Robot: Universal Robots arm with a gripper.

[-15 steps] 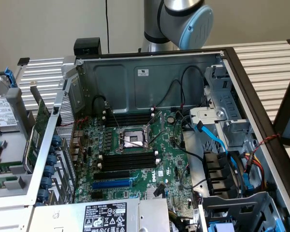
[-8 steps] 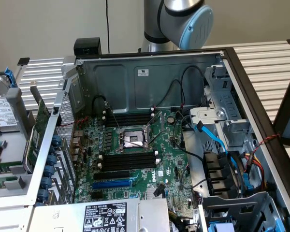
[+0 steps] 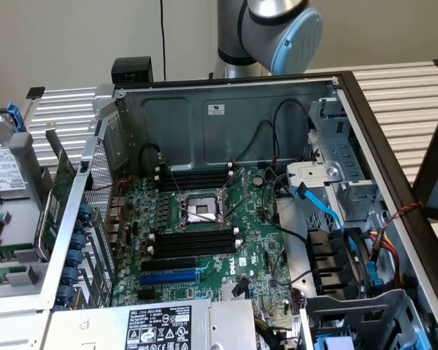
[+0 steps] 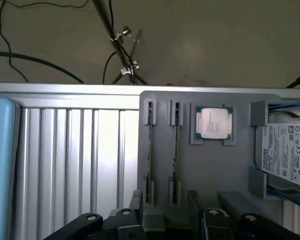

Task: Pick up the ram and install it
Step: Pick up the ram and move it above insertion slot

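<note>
Slats of bare metal make up the table [image 3: 401, 87] that carries everything. On it lies an open computer case [image 3: 226, 109], with the grey and pale-blue arm [image 3: 277, 29] rising behind its far wall. Inside the case the green motherboard [image 3: 255, 240] lies flat. A processor socket [image 3: 198, 211] sits at its middle, with long black memory slots [image 3: 193, 243] on the near and far sides of the socket. On the same table, to the exterior view's left of the case, sits a grey tray [image 4: 210, 170]. A hard drive [image 4: 285, 150] with a white label rests at one end of the tray. The hand [image 4: 166, 207] hangs over the tray's edge, its black fingers [image 4: 136, 200] spread apart and holding nothing. The ram [image 4: 149, 150] stands on edge in a narrow slot of the tray, with a second stick [image 4: 175, 150] in the slot just beside it. The ends of both lie between the fingers. A processor [image 4: 214, 123] sits in a square recess next to the second stick.
</note>
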